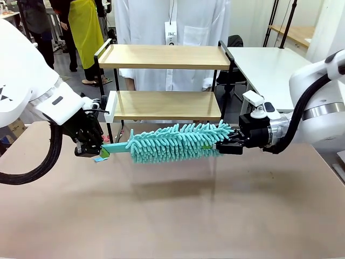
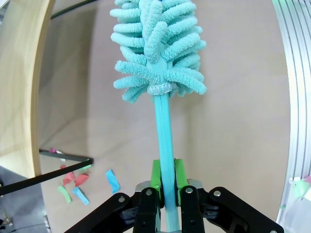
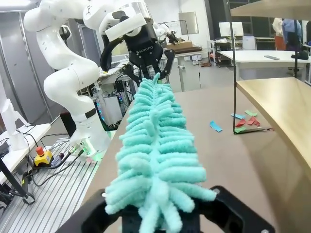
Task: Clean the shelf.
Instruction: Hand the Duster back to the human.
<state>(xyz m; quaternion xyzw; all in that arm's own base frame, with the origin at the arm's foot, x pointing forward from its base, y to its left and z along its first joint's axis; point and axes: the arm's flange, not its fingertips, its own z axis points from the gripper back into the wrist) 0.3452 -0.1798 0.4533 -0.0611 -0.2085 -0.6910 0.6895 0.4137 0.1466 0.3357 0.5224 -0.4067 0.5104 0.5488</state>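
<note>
Front view, from left to right: the left gripper (image 1: 92, 147) is seen at the left middle of the frame, clamped on the turquoise handle (image 1: 114, 148) of a fluffy duster (image 1: 175, 142). The duster is held level above the brown table (image 1: 172, 216), its shadow cast on the surface below. At its right end, the right gripper (image 1: 229, 144) is seen closed around the tip of the fluffy head. The shelf (image 1: 164, 81) stands behind the duster at the upper centre of the frame, on the far part of the table, its two light wooden boards set in a thin black frame. A person in a white coat (image 1: 172, 27) is seen behind it.

In the left wrist view, the handle (image 2: 165, 150) is pinched between the green pads (image 2: 156, 175) at the bottom centre, and coloured paper scraps (image 2: 77, 187) lie at the lower left beside the shelf's black rail (image 2: 46, 175).

In the right wrist view, the duster's head (image 3: 155, 150) runs up the centre toward the left gripper (image 3: 146, 63); scraps (image 3: 245, 119) lie at the right by the shelf's lower board (image 3: 282, 107).
</note>
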